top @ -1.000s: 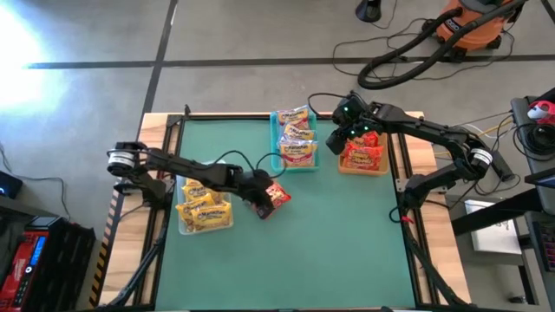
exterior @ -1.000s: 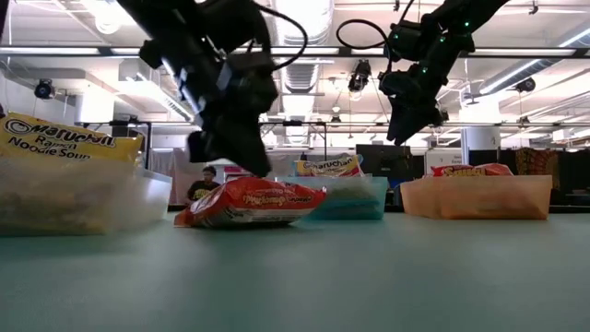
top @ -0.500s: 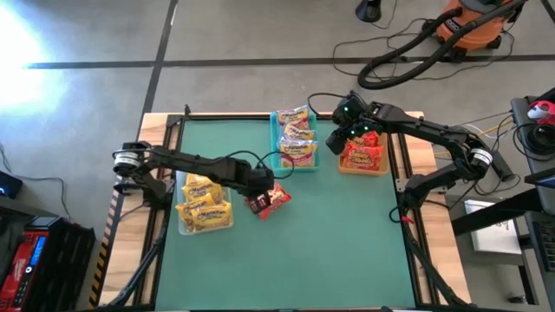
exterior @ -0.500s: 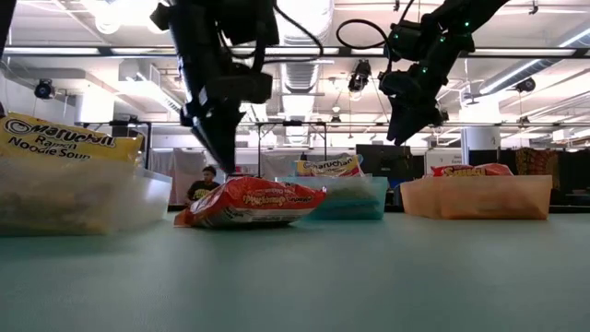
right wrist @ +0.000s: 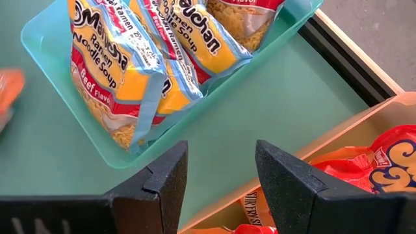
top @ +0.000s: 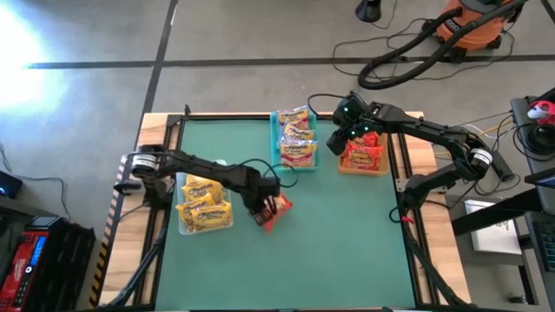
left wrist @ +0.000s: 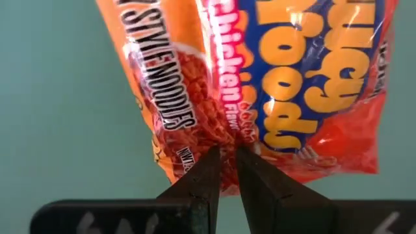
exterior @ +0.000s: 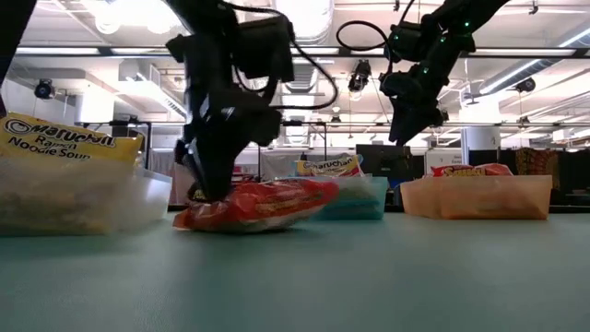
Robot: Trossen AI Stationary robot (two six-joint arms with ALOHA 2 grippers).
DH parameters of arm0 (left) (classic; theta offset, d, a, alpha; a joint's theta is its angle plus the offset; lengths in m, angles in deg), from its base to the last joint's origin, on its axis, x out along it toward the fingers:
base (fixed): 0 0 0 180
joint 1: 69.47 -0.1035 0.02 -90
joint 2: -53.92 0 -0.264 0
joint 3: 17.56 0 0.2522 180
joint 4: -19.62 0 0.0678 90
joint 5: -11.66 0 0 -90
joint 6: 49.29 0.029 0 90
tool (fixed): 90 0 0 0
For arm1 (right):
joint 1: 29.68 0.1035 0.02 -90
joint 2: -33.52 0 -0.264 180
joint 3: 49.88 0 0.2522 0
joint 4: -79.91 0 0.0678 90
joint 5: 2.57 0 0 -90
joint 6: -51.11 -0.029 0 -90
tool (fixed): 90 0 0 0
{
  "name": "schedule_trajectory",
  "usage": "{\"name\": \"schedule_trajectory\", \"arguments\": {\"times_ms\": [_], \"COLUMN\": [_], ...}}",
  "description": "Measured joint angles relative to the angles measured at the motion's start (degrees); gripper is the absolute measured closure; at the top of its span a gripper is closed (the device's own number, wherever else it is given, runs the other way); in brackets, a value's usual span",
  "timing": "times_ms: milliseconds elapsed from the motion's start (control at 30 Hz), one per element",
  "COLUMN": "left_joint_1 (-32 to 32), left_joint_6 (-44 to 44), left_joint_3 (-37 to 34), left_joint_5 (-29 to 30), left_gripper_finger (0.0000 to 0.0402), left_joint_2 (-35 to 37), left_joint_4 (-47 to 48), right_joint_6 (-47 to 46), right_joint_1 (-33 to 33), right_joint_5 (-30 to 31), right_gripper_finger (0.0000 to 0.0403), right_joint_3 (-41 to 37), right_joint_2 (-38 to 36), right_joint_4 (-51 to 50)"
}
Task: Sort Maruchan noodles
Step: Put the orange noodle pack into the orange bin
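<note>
Left gripper point(left wrist: 224, 170) closed, fingertips pushing against the top of the red noodle packet point(top: 274, 211), which sits on the green table point(top: 347, 243) mid-table, just beside the clear tray point(top: 205, 212) of yellow packets. Right gripper point(right wrist: 218, 172) hangs with fingers apart, empty, above the gap between the teal tray point(right wrist: 78, 140) and the tan tray point(top: 362, 156) at the far edge

Red noodle packet point(left wrist: 273, 97): glossy crinkled plastic film. Teal tray point(right wrist: 58, 71): smooth translucent plastic. Tan tray point(exterior: 479, 198) and clear tray point(exterior: 138, 198): translucent plastic. Table mat point(top: 347, 243): matt green; wood edge point(top: 156, 126).
</note>
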Motion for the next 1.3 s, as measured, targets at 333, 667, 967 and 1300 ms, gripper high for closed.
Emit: {"name": "schedule_trajectory", "arguments": {"times_ms": [333,667,967,1300], "left_joint_1": [-0.6,-1.0,1.7,7.0], "left_joint_6": [5.1,14.3,15.9,15.9], "left_joint_3": [14.0,24.0,23.2,15.6], "left_joint_5": [-6.8,-4.8,-5.1,-5.1], "left_gripper_finger": [0.0365,0.0365,0.0365,0.0365], "left_joint_2": [-12.1,-15.6,-13.6,-7.9], "left_joint_4": [-11.1,-0.9,-0.6,5.0], "right_joint_6": [0.0,-0.1,-2.3,-8.8], "right_joint_1": [0.0,0.3,9.6,30.6], "right_joint_5": [0.0,0.0,-5.6,-5.8], "right_gripper_finger": [0.0234,0.0234,0.0234,0.0234], "right_joint_3": [0.0,-0.1,-0.2,-2.1], "right_joint_2": [0.0,0.0,-0.2,-0.2], "right_joint_4": [-1.7,-6.5,-6.3,1.6]}}
